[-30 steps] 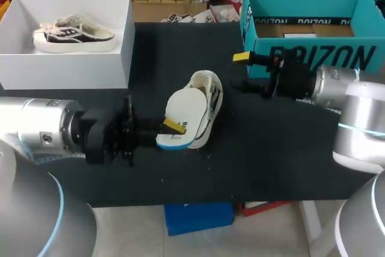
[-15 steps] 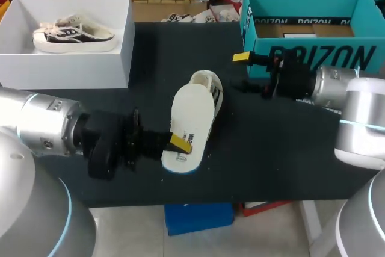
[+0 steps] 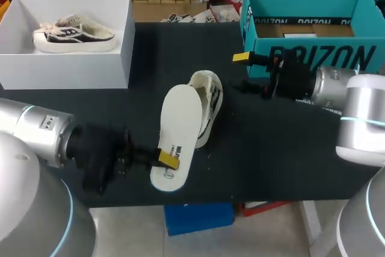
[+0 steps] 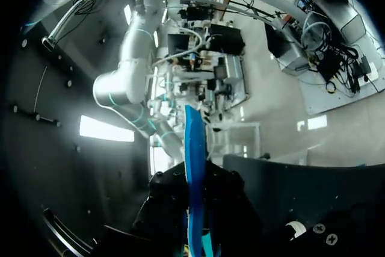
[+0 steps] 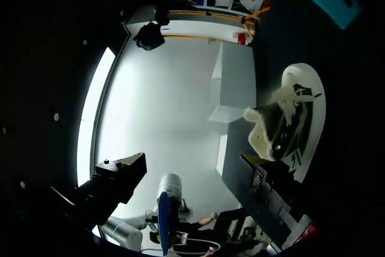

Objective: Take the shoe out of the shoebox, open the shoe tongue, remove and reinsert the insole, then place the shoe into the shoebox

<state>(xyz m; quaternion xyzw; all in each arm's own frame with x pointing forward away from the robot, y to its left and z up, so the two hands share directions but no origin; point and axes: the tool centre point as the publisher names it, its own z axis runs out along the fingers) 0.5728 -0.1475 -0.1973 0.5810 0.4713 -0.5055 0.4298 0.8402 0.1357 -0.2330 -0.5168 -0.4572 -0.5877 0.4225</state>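
Observation:
A white shoe (image 3: 210, 102) stands upright mid-table on the black mat. Its white insole (image 3: 180, 118), blue underneath, stretches, clear of the shoe, toward the table's front edge. My left gripper (image 3: 168, 159) is shut on the insole's near end. In the left wrist view the insole (image 4: 194, 167) shows edge-on as a blue strip between the dark fingers of the gripper (image 4: 195, 233). My right gripper (image 3: 242, 71) hangs open to the right of the shoe, holding nothing. In the right wrist view the shoe (image 5: 289, 127) lies ahead of the open gripper (image 5: 192, 185).
A white shoebox (image 3: 117, 58) holding a second shoe (image 3: 71, 34) stands at the back left. An open teal box (image 3: 313, 52) stands at the back right, just behind my right gripper. The table's front edge runs close below the insole's near end.
My left gripper has drawn back toward the front edge, carrying the insole along and laying it flatter. The right arm and the shoe have stayed put.

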